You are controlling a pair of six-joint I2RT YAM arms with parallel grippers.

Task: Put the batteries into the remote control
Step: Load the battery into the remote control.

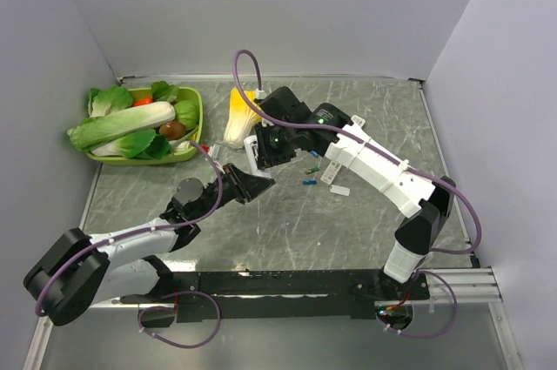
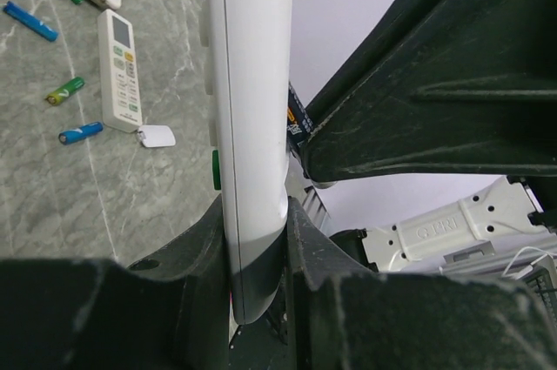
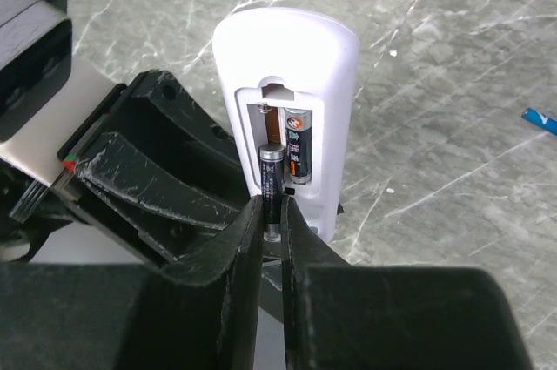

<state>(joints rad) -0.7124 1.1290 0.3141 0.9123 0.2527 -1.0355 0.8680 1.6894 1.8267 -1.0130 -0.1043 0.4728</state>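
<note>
"What sort of room is it?"

"Plain pale walls (image 1: 261, 4) on three sides, and a grey-green marbled table (image 1: 348, 239). At the far left there's a green tray (image 1: 198, 117) heaped with leafy greens (image 1: 113, 131) and a tomato (image 1: 144, 102). Just right of it a yellow-and-white vegetable (image 1: 237, 122) lies on the stone."

"And the arms?"

"The left arm (image 1: 130, 244) lies low from the near left corner and stretches toward the middle. Its left gripper (image 2: 258, 231) is clamped tight on one end of a white remote (image 2: 252, 83), which sticks out from between the fingers. The right arm (image 1: 383, 170) rises at the near right, bends at the elbow and reaches back left across the table, with its wrist tipped down over that remote."

"Is the right one carrying anything?"

"Yes. The right gripper (image 3: 272, 213) has its fingers closed on a black battery (image 3: 271, 187). The battery's far end sits inside the open battery compartment (image 3: 283, 96), alongside a second black battery (image 3: 298, 148) already lying in its slot."

"Anything loose on the table?"

"Right of the middle there are two spare remotes (image 2: 119, 74) lying flat, with a small white flat piece (image 2: 157, 136) just beside the nearer one. A blue battery (image 2: 80, 132) and a green battery (image 2: 65, 90) lie near them, and two more, one blue and one green, lie a little farther off."
</note>
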